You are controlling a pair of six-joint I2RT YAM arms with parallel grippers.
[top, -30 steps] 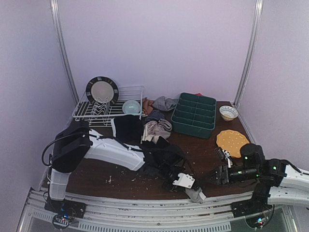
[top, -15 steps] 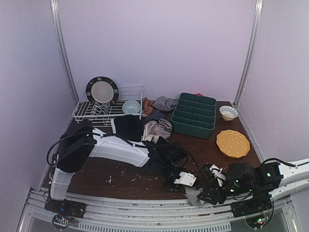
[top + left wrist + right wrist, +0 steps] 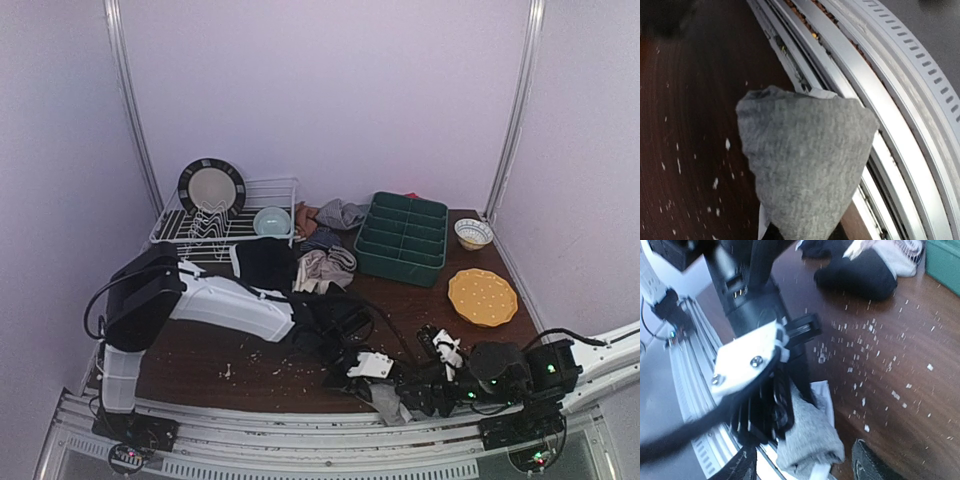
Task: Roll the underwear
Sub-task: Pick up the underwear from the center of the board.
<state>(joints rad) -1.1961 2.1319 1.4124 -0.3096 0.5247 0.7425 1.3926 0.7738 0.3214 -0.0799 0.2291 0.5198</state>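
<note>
Table edge (image 3: 250,398): grey underwear (image 3: 805,170) in left gripper (image 3: 380,386).

Two arms bolted at the desk's near edge. The left arm (image 3: 225,305) wears a long white shell between bulky black joints, with a black cable (image 3: 97,312) looped at its shoulder. The left gripper (image 3: 383,390) is black and ribbed, capped by a white plate (image 3: 747,362) bearing two silver screws (image 3: 756,360). The right arm (image 3: 520,372) is black, dotted with green lights (image 3: 548,368), with a white link behind. The right gripper (image 3: 806,464) has dark, rounded fingers (image 3: 871,462).
</note>
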